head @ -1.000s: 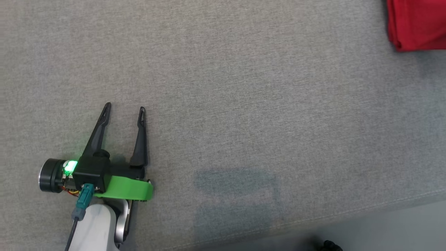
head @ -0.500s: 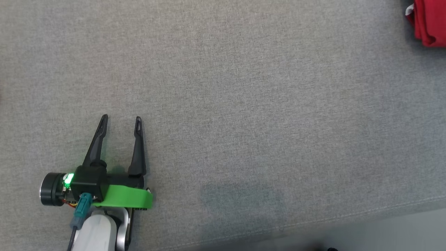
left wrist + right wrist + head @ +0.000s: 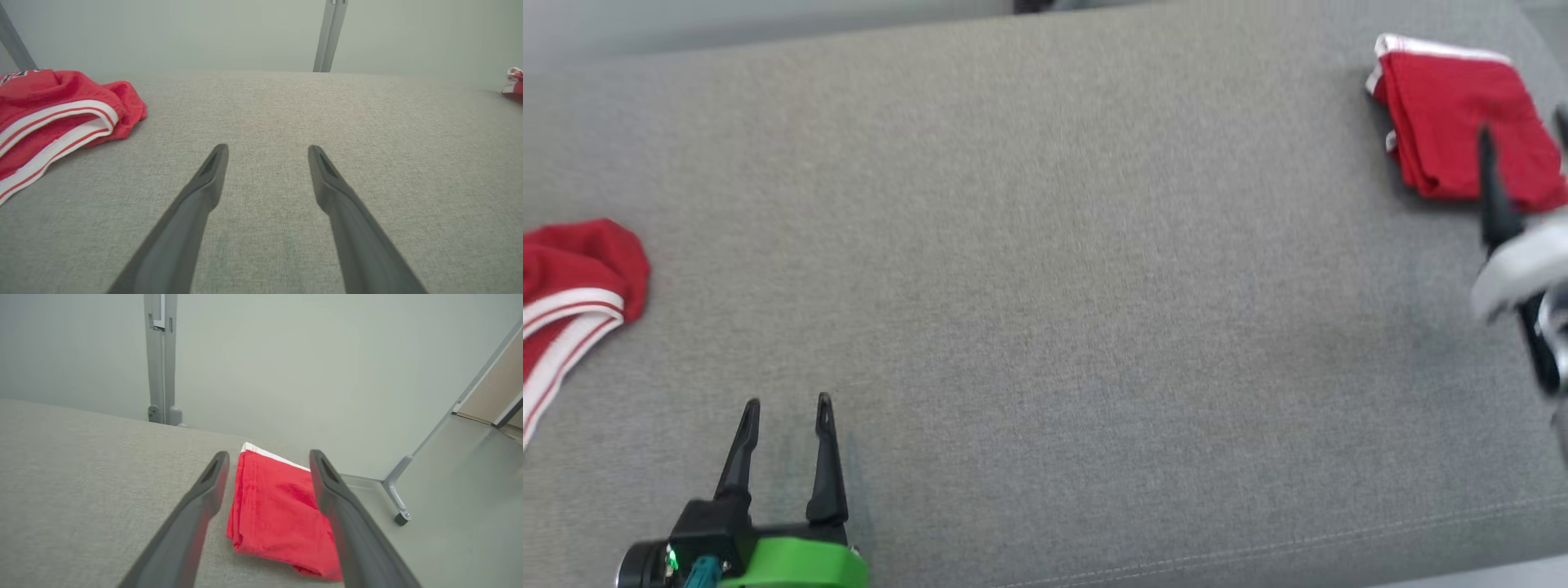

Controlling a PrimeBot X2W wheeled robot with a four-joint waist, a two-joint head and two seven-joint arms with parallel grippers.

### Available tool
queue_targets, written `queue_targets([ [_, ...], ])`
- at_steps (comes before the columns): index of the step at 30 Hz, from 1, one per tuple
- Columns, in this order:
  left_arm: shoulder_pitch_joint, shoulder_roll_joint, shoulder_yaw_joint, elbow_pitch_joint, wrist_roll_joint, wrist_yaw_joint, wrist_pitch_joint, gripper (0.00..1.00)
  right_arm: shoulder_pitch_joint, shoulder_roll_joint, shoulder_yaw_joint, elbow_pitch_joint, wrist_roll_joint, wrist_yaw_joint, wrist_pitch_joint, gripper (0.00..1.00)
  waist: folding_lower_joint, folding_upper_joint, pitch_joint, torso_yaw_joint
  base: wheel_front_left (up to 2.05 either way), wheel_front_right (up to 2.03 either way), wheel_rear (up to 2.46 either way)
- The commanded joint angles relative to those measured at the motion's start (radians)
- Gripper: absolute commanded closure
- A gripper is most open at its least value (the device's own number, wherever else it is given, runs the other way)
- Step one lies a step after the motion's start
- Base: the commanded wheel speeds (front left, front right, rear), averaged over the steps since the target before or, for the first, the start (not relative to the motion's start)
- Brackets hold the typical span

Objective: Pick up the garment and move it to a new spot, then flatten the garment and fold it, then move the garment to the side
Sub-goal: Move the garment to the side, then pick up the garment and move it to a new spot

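- Left gripper [image 3: 787, 402]: low at the left of the head view, above the grey pad [image 3: 1054, 286]. Fingers are spread wide and nothing is between them. The left wrist view shows bare pad under and between both fingers.
- Right gripper [image 3: 269, 454]: fingers spread wide, holding nothing. In the head view it sits at the right edge, blurred, with one dark finger crossing the near side of the folded garment [image 3: 1445, 122].
- Folded garment: red with a white band on its far edge. It lies flat at the pad's far right corner, close to the edge. In the right wrist view it shows between and beyond the two fingers. Neither finger touches the cloth.
- Crumpled garment [image 3: 572, 286]: red with white stripes, bunched at the pad's left edge and partly cut off by the frame. It lies to the left of the left gripper and apart from it.
- The two garments are well apart, at opposite ends of the pad.
- Post [image 3: 161, 355]: a grey upright behind the pad's far edge, against a pale wall.
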Motion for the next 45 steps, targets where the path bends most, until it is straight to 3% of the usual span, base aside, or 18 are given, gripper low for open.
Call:
queue_targets([
  [1,0.019,-0.002,0.007,0.0,-0.003,-0.001,0.0,0.0,0.048,0.013,0.002,-0.011,0.023,-0.001,-0.002,0.0,0.0,0.0,-0.148,0.062,0.0,0.0,0.0],
  [4,0.061,-0.007,0.036,0.01,-0.016,-0.005,0.0,0.0,0.222,0.032,-0.03,-0.123,0.04,-0.001,-0.007,0.0,0.0,0.0,-0.199,0.093,0.0,0.0,0.0],
  [10,0.105,-0.013,0.068,0.033,-0.025,-0.038,0.0,0.0,0.513,0.156,-0.08,-0.273,-0.028,-0.001,-0.018,0.0,0.0,0.0,-0.248,0.129,0.0,0.0,0.0],
  [14,0.114,-0.016,0.075,0.049,-0.027,-0.063,0.0,0.0,0.635,0.258,-0.105,-0.344,-0.095,-0.001,-0.017,0.0,0.0,0.0,-0.26,0.136,0.0,0.0,0.0],
  [21,0.118,-0.019,0.083,0.098,-0.037,-0.113,0.0,0.0,0.703,0.36,-0.169,-0.386,-0.181,-0.001,-0.017,0.0,0.0,0.0,-0.274,0.114,0.0,0.0,0.0],
  [35,0.097,-0.023,0.094,0.128,-0.029,-0.141,0.0,0.0,0.707,0.395,-0.228,-0.395,-0.229,-0.001,-0.018,0.0,0.0,0.0,-0.282,0.084,0.0,0.0,0.0],
  [45,0.087,-0.024,0.093,0.136,-0.038,-0.144,0.0,0.0,0.714,0.398,-0.234,-0.388,-0.231,-0.001,-0.017,0.0,0.0,0.0,-0.29,0.109,0.0,0.0,0.0],
])
